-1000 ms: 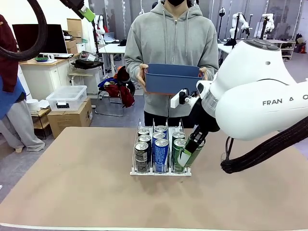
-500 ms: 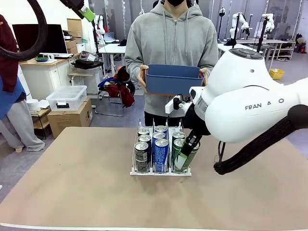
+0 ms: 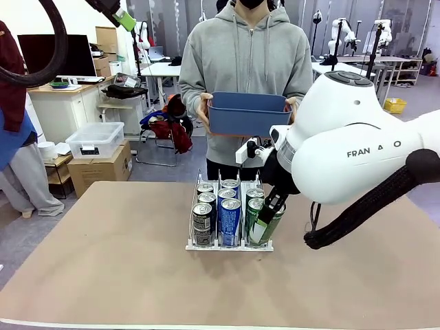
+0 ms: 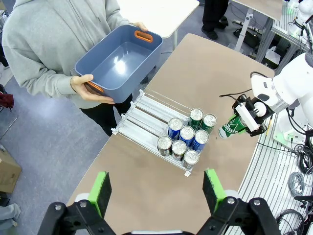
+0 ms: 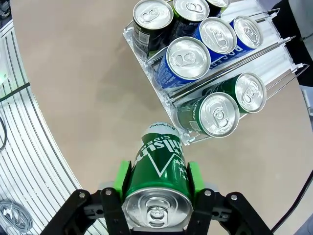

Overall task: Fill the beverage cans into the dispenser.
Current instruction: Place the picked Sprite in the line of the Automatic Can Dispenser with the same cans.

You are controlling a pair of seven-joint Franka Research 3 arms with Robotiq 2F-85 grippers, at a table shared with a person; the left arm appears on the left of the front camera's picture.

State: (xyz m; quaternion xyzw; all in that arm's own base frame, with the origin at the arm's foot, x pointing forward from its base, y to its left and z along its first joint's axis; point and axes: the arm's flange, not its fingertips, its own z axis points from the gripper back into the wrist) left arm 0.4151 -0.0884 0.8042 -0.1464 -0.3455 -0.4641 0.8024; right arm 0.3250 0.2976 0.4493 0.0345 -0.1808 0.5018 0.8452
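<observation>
The dispenser stands mid-table with black, blue and green beverage cans in its three lanes. My right gripper is shut on a green can, held tilted at the front end of the right lane, beside the green cans there. In the right wrist view the green can sits between my pads, just short of the dispenser and its two green cans. My left gripper hangs open high above the table, looking down on the dispenser and the held can.
Across the table a person holds a blue bin with both hands, above the dispenser's far end. The bin looks empty inside. My large white right arm covers the table's right side. Bare table lies left of and in front of the dispenser.
My right arm has swung left, bringing the green can closer to the front of the dispenser's right lane. In the last half second it hardly moved.
</observation>
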